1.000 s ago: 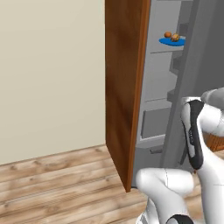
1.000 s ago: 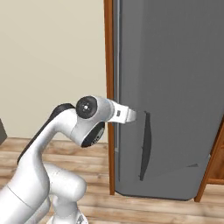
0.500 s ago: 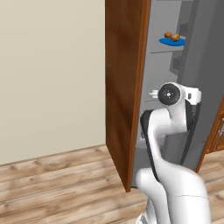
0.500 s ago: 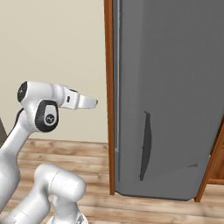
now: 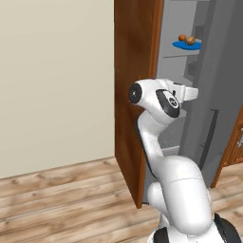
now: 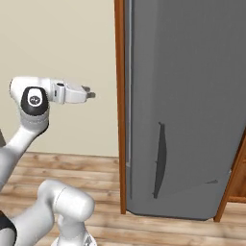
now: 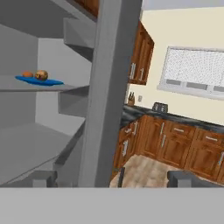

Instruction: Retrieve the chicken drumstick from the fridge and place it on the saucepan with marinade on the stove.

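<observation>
The fridge (image 5: 187,123) stands with its grey door (image 6: 182,96) swung open. On an upper shelf lies a blue plate (image 5: 186,45) with two small orange-brown lumps (image 5: 186,39); one is the chicken drumstick, but I cannot tell which. The hand view shows the same plate (image 7: 39,81) and lumps (image 7: 36,75) at its upper left, past the door's edge (image 7: 109,87). My gripper (image 5: 192,92) hovers a little above that shelf's height, level and open, holding nothing. It points toward the door's edge (image 6: 89,95), fingertips (image 7: 43,178) wide apart. The saucepan, marinade and stove are out of view.
A brown wooden side panel (image 5: 133,95) flanks the fridge on the left. The door carries a long dark handle (image 6: 160,158). Beyond the door are wooden cabinets (image 7: 175,140), a dark counter with a toaster (image 7: 160,106), and a window (image 7: 194,72). The floor is wood planks (image 5: 57,199).
My arm has swung up and left, away from the door's handle, to the front of the fridge opening, a little above the plate shelf's height. The gripper has stayed open; the door and plate have not moved.
</observation>
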Available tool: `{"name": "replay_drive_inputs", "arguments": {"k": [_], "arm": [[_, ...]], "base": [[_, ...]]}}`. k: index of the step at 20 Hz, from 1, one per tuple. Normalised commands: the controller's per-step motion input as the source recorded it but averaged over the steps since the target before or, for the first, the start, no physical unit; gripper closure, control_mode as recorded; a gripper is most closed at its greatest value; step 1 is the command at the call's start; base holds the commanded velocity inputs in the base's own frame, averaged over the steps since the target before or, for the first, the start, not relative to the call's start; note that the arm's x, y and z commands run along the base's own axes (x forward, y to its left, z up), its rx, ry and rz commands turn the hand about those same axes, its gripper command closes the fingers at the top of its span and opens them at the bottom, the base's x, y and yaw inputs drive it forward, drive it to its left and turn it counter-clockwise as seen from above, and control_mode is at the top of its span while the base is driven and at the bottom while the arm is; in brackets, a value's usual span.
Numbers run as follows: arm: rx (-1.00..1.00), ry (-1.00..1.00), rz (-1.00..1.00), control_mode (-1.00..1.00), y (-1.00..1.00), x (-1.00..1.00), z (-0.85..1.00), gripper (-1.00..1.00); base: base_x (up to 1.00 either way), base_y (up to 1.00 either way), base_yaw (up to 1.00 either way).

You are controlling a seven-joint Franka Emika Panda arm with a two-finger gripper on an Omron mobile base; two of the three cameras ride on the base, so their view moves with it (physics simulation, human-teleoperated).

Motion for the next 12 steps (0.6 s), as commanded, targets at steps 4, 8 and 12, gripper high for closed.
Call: {"name": "replay_drive_inputs", "arguments": {"k": [4,8,12], "arm": [[-0.01,-0.12,-0.37,-1.0,0.0,0.09,0.41,-1.0],[0.0,-0.15,-0.36,-1.0,-0.09,0.0,0.26,-1.0],[0.0,-0.13,-0.28,-1.0,-0.18,0.01,0.0,-1.0]], "base": [[0.0,0.0,0.0],[0.0,0.0,0.0],[0.0,0.0,0.0]]}}
